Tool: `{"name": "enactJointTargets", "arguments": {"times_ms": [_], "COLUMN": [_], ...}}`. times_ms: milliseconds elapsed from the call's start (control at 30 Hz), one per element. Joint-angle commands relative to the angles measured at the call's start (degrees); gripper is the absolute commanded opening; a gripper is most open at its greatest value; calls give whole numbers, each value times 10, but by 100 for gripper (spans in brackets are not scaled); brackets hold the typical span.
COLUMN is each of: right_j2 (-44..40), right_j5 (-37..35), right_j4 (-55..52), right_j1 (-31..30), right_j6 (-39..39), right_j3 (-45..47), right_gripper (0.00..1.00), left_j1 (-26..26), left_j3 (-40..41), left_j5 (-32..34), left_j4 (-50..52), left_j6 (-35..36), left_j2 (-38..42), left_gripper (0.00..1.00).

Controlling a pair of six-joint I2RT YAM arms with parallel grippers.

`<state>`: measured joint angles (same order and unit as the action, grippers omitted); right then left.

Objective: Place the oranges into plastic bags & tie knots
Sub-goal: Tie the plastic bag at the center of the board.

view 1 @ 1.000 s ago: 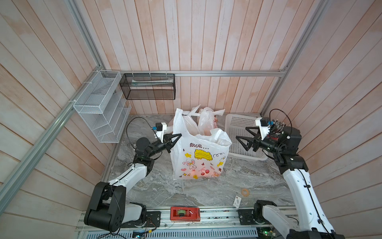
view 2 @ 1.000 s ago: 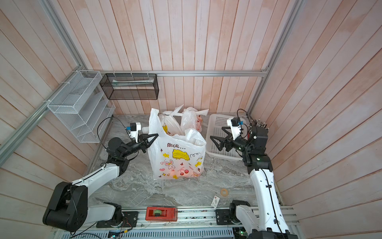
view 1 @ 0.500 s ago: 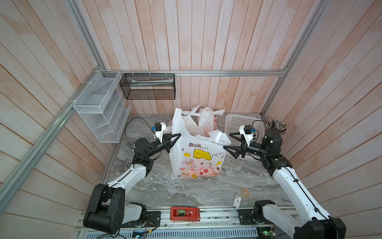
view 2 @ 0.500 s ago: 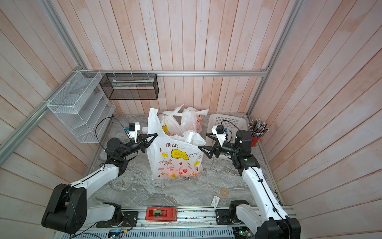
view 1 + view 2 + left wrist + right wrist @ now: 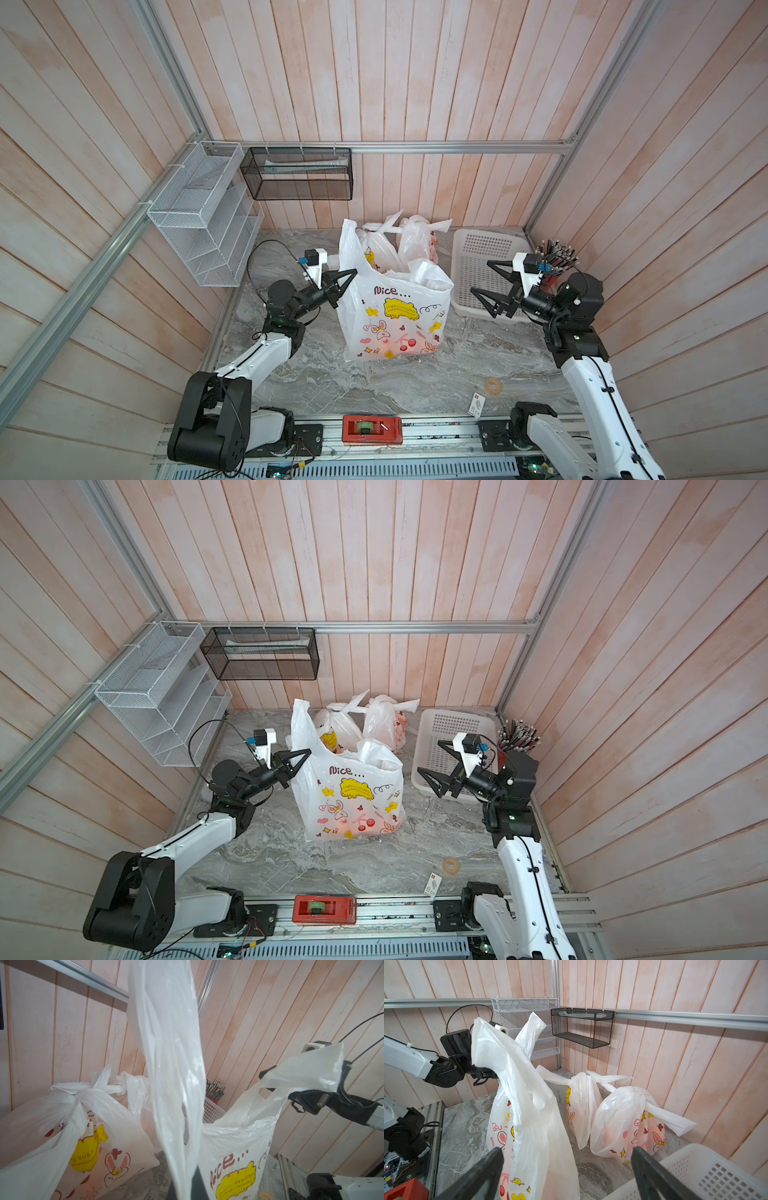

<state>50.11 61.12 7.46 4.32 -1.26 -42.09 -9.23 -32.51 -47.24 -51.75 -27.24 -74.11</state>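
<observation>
Bag [image 5: 395, 324], untied: stands just beside the basket [image 5: 478, 248]; two knotted bags [image 5: 415, 243] behind it. Left gripper [image 5: 351, 273] pinches one handle [image 5: 347, 237], fingers pressed together. Right gripper [image 5: 482, 276] hangs over the basket, fingers spread, empty. You would do best to take the loose handle [image 5: 422, 270] near its tip, keeping length for the knot.

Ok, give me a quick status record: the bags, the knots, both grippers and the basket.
front bag: upright, untied, mouth open
left gripper: shut on one handle of the front bag, holding it up
free handle: loose, nothing gripping it
right gripper: open, apart from the front bag, by the white basket
tied bags: two, behind the front bag by the back wall
knots: one on each tied bag, ends sticking out
white basket: no fruit visible in it
</observation>
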Motion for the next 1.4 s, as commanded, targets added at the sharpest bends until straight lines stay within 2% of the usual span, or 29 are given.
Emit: {"name": "enactJointTargets", "arguments": {"times_ms": [0,133,567,1033,1100,1367], "right_j2": [30,69,216,337,348,385], "right_j5": [21,12,26,46,58,74], "right_j4": [47,36,77,112,117,118], "right_j1": [-4,-54,-161,-222,-230,-259], "right_j6": [40,4,-18,-9,-9,-13], "right_j3": [27,11,-71,-163,-172,-221], "right_gripper": [98,98,93,95,98,97], "left_j1": [4,4,5,5,5,5], "left_j3": [9,10,10,7,7,7], "left_j5": [5,1,-5,-22,-23,-26], "left_j4": [-14,-16,-13,-14,-12,-11], "left_j6": [-7,-6,-8,-11,-9,-11], "left_j2": [4,5,6,7,7,8], "left_gripper": [0,0,0,0,0,0]}}
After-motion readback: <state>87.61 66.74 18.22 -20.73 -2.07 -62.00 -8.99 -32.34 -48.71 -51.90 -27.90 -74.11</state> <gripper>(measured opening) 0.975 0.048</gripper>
